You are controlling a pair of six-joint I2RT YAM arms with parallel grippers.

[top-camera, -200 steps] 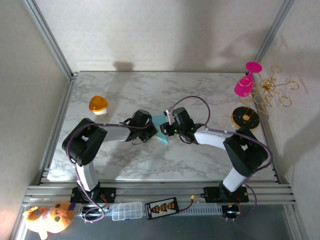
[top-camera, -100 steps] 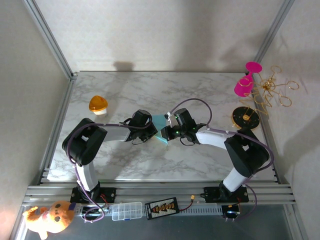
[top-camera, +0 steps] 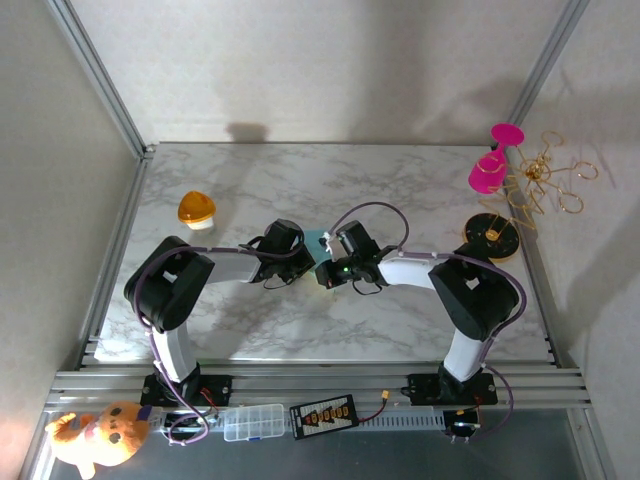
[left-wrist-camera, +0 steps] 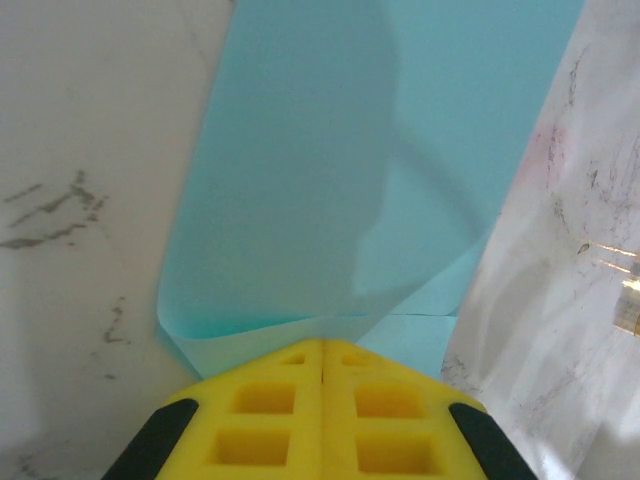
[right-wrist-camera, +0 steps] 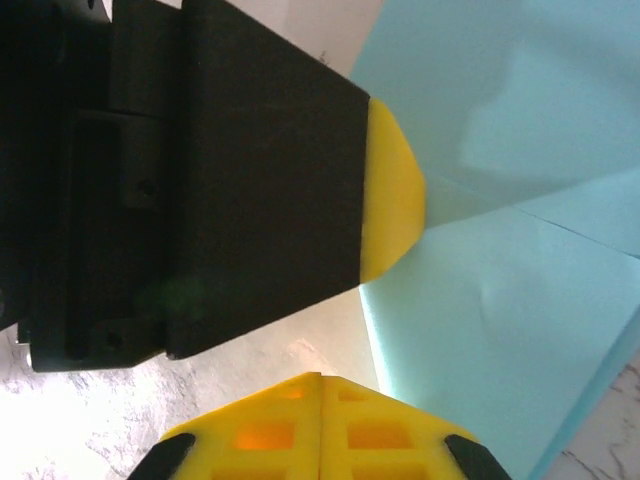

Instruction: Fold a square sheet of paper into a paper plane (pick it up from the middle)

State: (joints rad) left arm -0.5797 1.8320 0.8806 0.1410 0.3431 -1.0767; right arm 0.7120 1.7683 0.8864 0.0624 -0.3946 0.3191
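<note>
Left wrist view, left gripper (left-wrist-camera: 322,345) fingers together, clamped on creased square sheet of paper (left-wrist-camera: 370,150), right gripper (right-wrist-camera: 320,380) fingers together at sheet edge, hold unconfirmed, marble table (left-wrist-camera: 80,150) beneath.

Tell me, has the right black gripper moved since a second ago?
Yes. The right gripper slid left, away from the round gold stand.
</note>
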